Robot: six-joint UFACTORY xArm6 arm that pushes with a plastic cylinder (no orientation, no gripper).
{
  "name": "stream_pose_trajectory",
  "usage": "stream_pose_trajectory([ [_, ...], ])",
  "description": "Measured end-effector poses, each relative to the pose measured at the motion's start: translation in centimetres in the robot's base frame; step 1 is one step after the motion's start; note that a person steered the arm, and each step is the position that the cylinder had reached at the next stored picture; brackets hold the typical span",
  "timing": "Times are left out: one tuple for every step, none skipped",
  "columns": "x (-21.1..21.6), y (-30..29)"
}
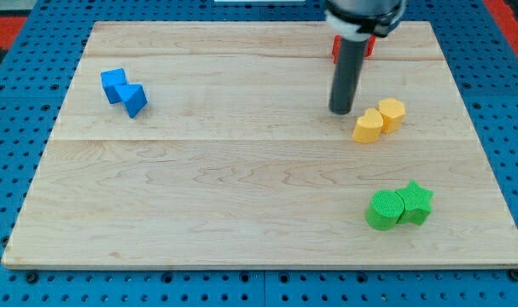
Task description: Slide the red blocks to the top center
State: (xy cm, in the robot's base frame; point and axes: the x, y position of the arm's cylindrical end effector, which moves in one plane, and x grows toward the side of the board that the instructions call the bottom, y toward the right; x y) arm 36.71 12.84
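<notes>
Red blocks (365,47) sit at the surface's (241,170) top edge, right of centre, mostly hidden behind the rod, so the tool, my tip (341,111), holding nothing below them beside the yellow blocks (379,119), should circle right and push leftward.

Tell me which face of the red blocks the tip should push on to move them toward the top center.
Judging by pose: the red blocks sit at the board's top edge, right of center, mostly hidden behind the rod. My tip is below them. Press their right-hand face and push toward the view's left.
</notes>
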Motion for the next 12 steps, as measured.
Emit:
stream_pose_trajectory([
  [-3.8,4.3],
  [-6.5,10.8],
  [-11.0,9.1],
  [-12.8,4.8],
  [-13.0,-4.4],
  [-14.7,-14.3],
  [-11.5,-12.8],
  [-10.9,-10.1],
  [-11.0,-11.3],
  [-4.9,-11.6],
  [-1.0,-6.6],
  [-2.9,-0.5],
])
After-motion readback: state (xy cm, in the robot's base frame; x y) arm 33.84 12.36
